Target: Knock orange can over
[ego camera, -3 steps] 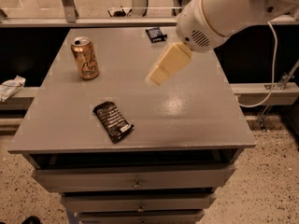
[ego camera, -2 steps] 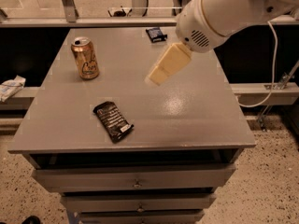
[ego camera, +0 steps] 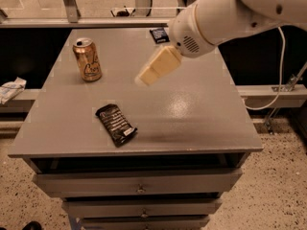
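Plainly upright near the far left corner of the desk (ego camera: 201, 114) stands the orange can (ego camera: 87, 60), shiny copper with dark cursive lettering and a silver pull-tab top. To its right, above the desk's middle, the gripper (ego camera: 144, 78) hangs apart from it. Its cream fingers (ego camera: 162, 63) are wide open, holding nothing. A black wrapper (ego camera: 116, 124) lies nearer the front.

Bare tabletop (ego camera: 192, 114) between mid-table gripper (ego camera: 147, 75) and orange can (ego camera: 88, 60); black wrapper (ego camera: 115, 124) nearer front.
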`<state>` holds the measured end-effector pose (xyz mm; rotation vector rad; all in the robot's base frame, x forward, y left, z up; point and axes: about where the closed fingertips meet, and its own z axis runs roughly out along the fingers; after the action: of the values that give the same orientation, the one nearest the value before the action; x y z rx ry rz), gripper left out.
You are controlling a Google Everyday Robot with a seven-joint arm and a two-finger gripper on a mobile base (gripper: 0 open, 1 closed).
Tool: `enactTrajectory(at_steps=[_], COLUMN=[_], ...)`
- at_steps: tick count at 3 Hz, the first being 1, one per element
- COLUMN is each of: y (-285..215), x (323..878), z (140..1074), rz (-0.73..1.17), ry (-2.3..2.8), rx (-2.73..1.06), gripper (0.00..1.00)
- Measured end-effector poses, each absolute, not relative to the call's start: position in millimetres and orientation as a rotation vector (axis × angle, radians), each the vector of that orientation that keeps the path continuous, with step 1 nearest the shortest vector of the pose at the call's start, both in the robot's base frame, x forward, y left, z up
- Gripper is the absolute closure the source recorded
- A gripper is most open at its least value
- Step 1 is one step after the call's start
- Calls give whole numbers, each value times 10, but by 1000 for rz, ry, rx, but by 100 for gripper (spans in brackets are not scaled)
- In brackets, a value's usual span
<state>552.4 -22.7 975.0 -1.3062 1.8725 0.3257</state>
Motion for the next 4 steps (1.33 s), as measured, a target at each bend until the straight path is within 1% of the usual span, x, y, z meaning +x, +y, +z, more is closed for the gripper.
enactTrajectory(at_steps=[2, 3, 4], y=[507, 853, 1125], x=[6430, 6758, 6956], z=[9638, 9506, 9285], rz=[524, 596, 665], ry=[1716, 1658, 1634], rx=[-1148, -1117, -1094], gripper=[0, 0, 0])
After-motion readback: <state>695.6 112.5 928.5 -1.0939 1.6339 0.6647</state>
